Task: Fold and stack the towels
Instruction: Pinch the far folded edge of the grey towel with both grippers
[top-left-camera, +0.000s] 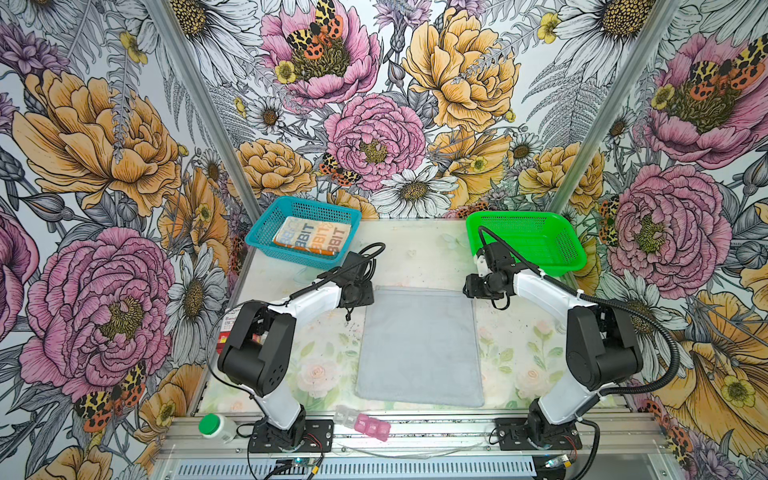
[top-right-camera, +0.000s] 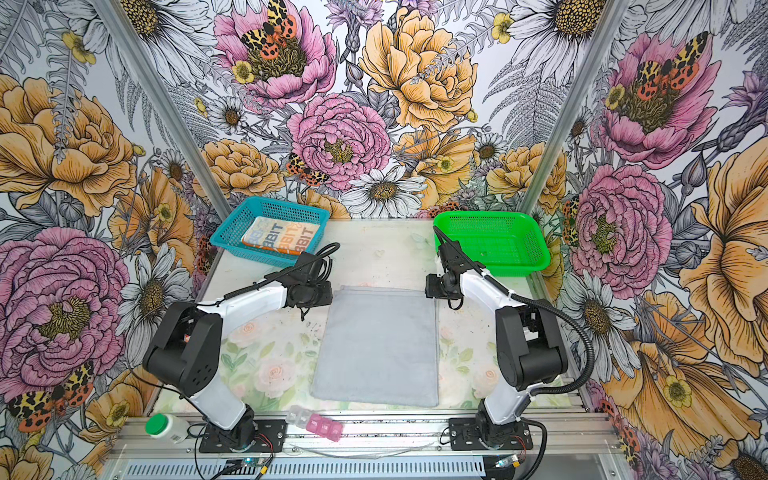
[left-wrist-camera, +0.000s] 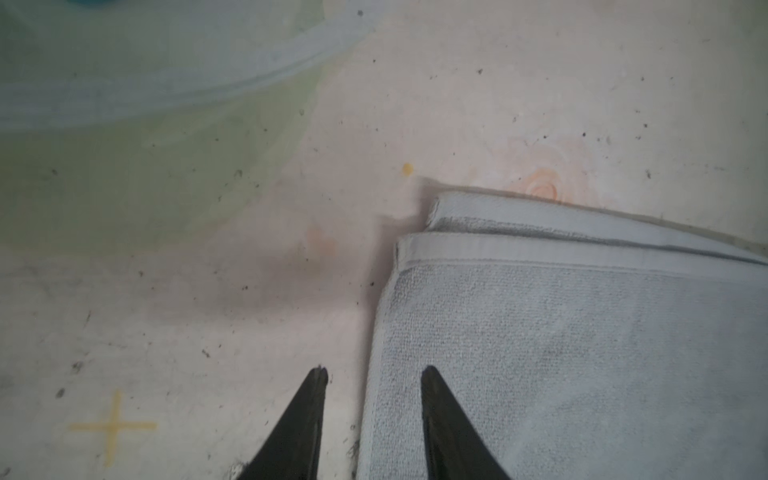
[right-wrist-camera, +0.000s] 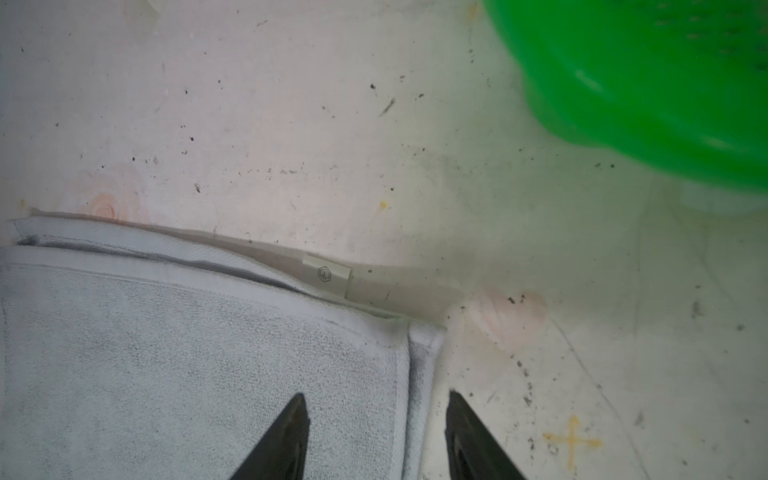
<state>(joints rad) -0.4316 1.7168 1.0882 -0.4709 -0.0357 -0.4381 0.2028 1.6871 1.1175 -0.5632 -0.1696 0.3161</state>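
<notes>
Done: striped "RABBIT" terry towel (top-left-camera: 311, 237) folded, inside blue mesh plastic basket (top-left-camera: 291, 257) beyond left claw (left-wrist-camera: 374, 370). Pale grey terry towel (top-left-camera: 419, 345) folded double, flat between claws, far corners beneath them. Left claw and right claw (right-wrist-camera: 377, 395) both agape, holding nothing. Remaining, likely: further folds, stacking.

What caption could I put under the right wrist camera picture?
Open right gripper straddling the folded grey towel edge near its corner, green basket beyond.

grey towel (top-left-camera: 419, 345), striped towel (top-left-camera: 311, 237), grn basket (top-left-camera: 519, 215).
</notes>
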